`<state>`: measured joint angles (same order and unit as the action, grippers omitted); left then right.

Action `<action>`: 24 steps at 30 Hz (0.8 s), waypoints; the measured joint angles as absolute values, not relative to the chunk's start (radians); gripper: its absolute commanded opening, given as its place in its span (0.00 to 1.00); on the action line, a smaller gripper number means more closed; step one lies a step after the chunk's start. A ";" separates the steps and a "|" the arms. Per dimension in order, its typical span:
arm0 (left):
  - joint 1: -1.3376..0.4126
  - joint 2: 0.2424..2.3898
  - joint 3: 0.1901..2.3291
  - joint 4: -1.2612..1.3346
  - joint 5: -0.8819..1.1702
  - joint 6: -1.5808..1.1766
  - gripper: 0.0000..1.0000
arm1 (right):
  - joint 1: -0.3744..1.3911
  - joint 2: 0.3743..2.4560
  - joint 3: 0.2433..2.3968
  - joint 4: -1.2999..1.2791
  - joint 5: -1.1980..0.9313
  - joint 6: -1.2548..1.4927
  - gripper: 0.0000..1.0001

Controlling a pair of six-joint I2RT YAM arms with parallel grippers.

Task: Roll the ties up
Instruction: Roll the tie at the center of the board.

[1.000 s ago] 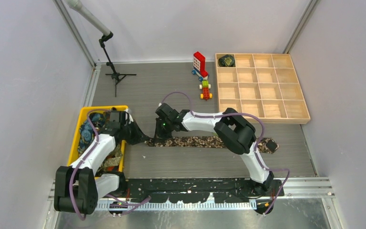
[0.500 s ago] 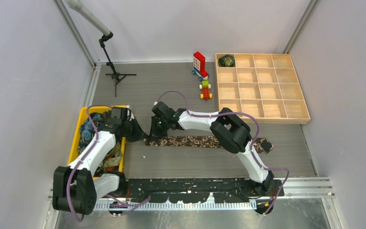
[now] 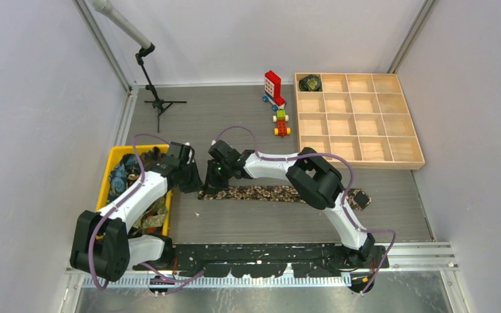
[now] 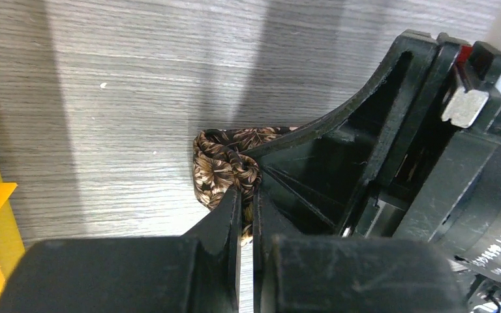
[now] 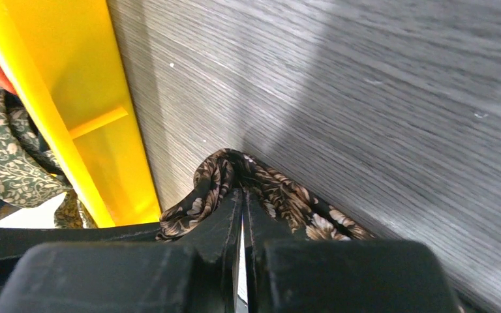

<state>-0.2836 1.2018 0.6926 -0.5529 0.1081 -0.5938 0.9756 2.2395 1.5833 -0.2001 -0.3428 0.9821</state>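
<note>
Stretched along the near half of the table, parallel to its near edge: brown tie, left end bunched into a small fold just beside the yellow bin at the near-left corner. Pinched on that fold from 2 sides: left gripper, jaws pressed almost together with cloth between the tips, and right gripper, jaws likewise nipping a ridge of the same fabric. Likely to slip, with only a thin pinch of cloth in each grip; easily pulled out of 1 grip or opened flat by a tug in opposite directions. Also at risk of collision, with both sets of fingers crowded on 1 spot and the bin wall close by. Liable to roll crooked or loose if turned without tension along the length, ending too wide for a cell of the wooden tray at the far-right corner, with 1 rolled tie in its far-left cell. Readable: "DAMIAO" on a black housing in the left wrist view, the line below cut off. No other writing legible.
</note>
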 measured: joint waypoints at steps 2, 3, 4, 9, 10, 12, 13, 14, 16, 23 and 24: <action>-0.305 1.220 0.694 -0.553 0.089 -0.594 0.00 | 0.976 2.239 1.572 -0.197 -0.344 0.983 0.10; -0.313 1.228 0.694 -0.553 0.081 -0.594 0.00 | 0.976 2.239 1.567 -0.195 -0.344 0.983 0.10; -0.322 1.237 0.696 -0.553 0.072 -0.595 0.00 | 0.976 2.239 1.563 -0.193 -0.345 0.984 0.10; -0.355 1.270 0.713 -0.557 0.023 -0.595 0.00 | 0.974 2.238 1.547 -0.173 -0.351 0.991 0.10; -0.361 1.275 0.717 -0.559 0.015 -0.595 0.00 | 0.974 2.235 1.541 -0.166 -0.351 0.991 0.10; -0.373 1.285 0.721 -0.559 -0.002 -0.598 0.00 | 0.973 2.228 1.531 -0.163 -0.349 0.991 0.09; -0.379 1.290 0.722 -0.559 -0.010 -0.599 0.00 | 0.973 2.224 1.526 -0.163 -0.348 0.991 0.10; -0.386 1.294 0.722 -0.559 -0.018 -0.601 0.00 | 0.973 2.219 1.520 -0.165 -0.344 0.989 0.10; -0.400 1.306 0.724 -0.558 -0.028 -0.605 0.00 | 0.973 2.204 1.506 -0.177 -0.336 0.981 0.09; -0.442 1.346 0.728 -0.553 -0.049 -0.626 0.01 | 0.971 2.122 1.436 -0.217 -0.310 0.959 0.09; -0.448 1.352 0.731 -0.552 -0.052 -0.628 0.03 | 0.971 2.105 1.422 -0.220 -0.307 0.956 0.09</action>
